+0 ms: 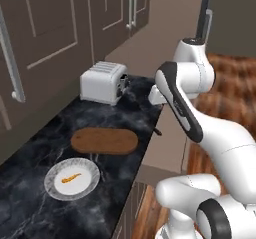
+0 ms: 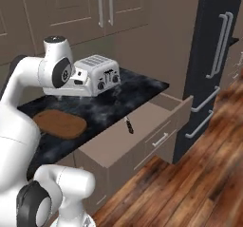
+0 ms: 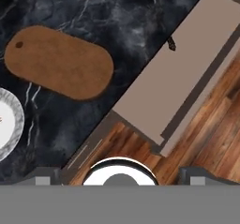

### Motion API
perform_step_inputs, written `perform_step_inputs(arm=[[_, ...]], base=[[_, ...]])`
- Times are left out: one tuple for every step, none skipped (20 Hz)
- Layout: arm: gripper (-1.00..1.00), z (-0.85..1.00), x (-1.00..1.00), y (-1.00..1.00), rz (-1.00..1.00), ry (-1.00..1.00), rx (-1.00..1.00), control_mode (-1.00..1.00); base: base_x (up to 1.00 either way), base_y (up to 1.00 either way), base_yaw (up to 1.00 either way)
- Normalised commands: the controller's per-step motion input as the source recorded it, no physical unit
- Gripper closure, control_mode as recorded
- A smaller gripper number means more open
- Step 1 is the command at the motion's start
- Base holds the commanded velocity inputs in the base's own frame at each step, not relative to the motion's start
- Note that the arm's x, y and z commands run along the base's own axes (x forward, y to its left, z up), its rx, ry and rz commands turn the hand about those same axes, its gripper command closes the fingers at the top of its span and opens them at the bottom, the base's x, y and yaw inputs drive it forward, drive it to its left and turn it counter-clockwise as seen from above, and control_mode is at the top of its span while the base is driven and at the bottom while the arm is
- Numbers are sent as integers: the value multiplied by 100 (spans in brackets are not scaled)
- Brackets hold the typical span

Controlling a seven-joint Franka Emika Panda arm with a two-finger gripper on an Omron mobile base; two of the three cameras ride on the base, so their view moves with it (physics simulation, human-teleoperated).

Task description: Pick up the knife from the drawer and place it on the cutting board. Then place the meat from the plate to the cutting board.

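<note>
The drawer (image 2: 114,146) stands pulled out from under the counter, and the knife (image 2: 128,125) lies inside it near the counter edge, black handle and short blade. From the hand view, the knife (image 3: 171,43) is a small dark sliver at the drawer's (image 3: 192,68) far end. The cutting board (image 1: 104,141) lies bare on the black counter, with the plate (image 1: 87,169) in front of it carrying the orange-brown meat (image 1: 71,178). My gripper (image 3: 120,175) hangs high over the counter's edge, open and holding nothing, its fingertips (image 3: 44,176) wide apart, well short of the knife.
A silver toaster (image 1: 102,82) sits at the back of the black marble counter (image 1: 30,203). A tall dark fridge (image 2: 213,55) stands right of the drawer. Upper cabinet doors (image 1: 45,23) rise behind. Wooden floor (image 2: 190,188) lies below the drawer front.
</note>
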Motion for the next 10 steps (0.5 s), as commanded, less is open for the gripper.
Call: perform_step_inputs(arm=[[-100,0,0,0,0,0,0,100],[-100,0,0,0,0,0,0,100],[-100,0,0,0,0,0,0,100],[-100,0,0,0,0,0,0,100],[-100,0,0,0,0,0,0,100],[-100,0,0,0,0,0,0,100],[-100,0,0,0,0,0,0,100],[-100,0,0,0,0,0,0,100],[-100,0,0,0,0,0,0,100],[-100,0,0,0,0,0,0,100]], base=[[26,0,-32],[0,0,-28],[-13,-52,-44],[-16,-62,-47],[-19,-56,-49],[-9,-44,-49],[0,-10,-38],[0,0,-18],[0,0,0],[0,0,0]])
